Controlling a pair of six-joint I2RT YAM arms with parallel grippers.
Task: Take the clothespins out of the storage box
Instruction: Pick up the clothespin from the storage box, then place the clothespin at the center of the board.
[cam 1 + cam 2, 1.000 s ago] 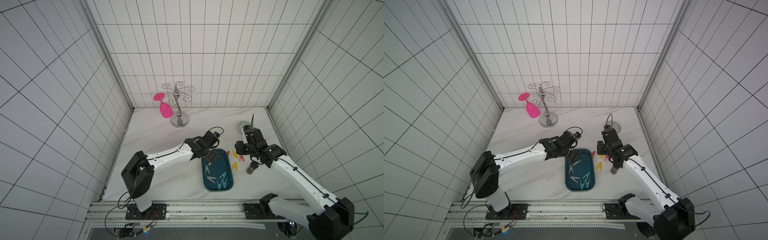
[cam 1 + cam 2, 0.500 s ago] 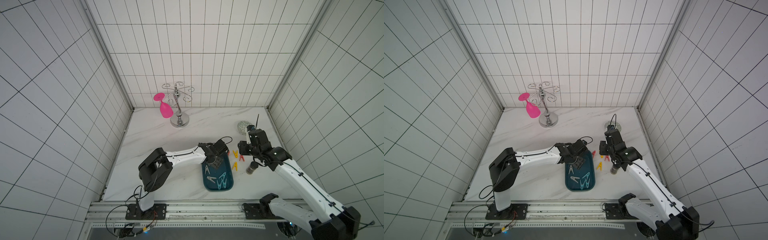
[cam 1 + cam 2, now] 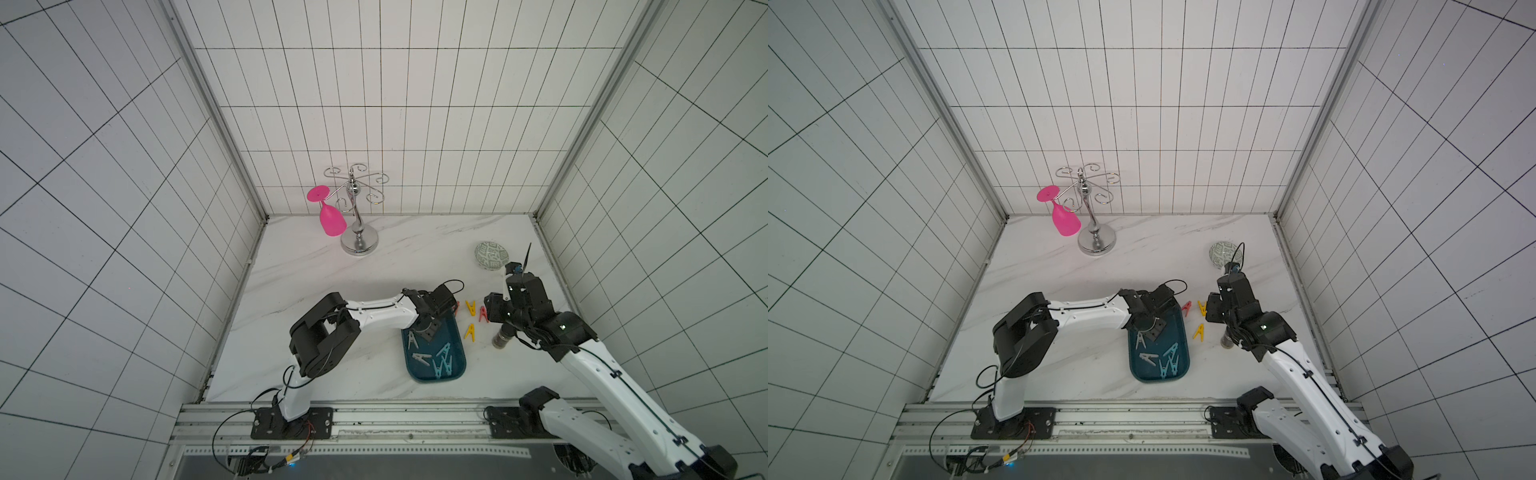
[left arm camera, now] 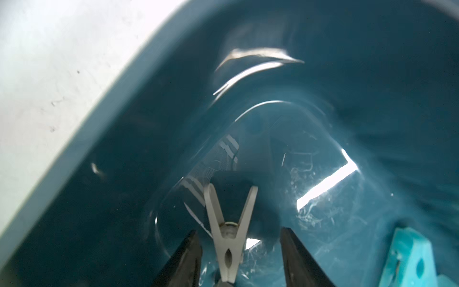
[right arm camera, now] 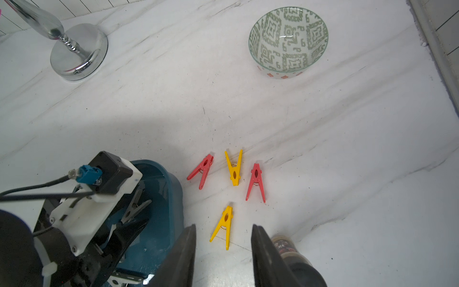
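Though the small round jar (image 5: 283, 244) wears a printed label, its writing is too blurred for me to read; the shallow dark teal plastic storage box (image 3: 460, 353) sits on the white marble counter (image 3: 332, 291), light blue and grey plastic clothespins (image 3: 441, 368) flat inside; my left tool (image 4: 238, 229) is down in the box, half open, straddling one grey clothespin (image 4: 229, 238) without touching it, its long axis in line with the fingers (image 4: 188, 253), spread legs pointing away from the wrist; four red and yellow clothespins (image 5: 255, 182) lie on the counter beside the box, long axes roughly front to back, one yellow clothespin (image 5: 234, 169) spreading toward the green-patterned round bowl (image 5: 288, 39); my right tool (image 5: 223, 229) hangs partly open above them, holding nothing.
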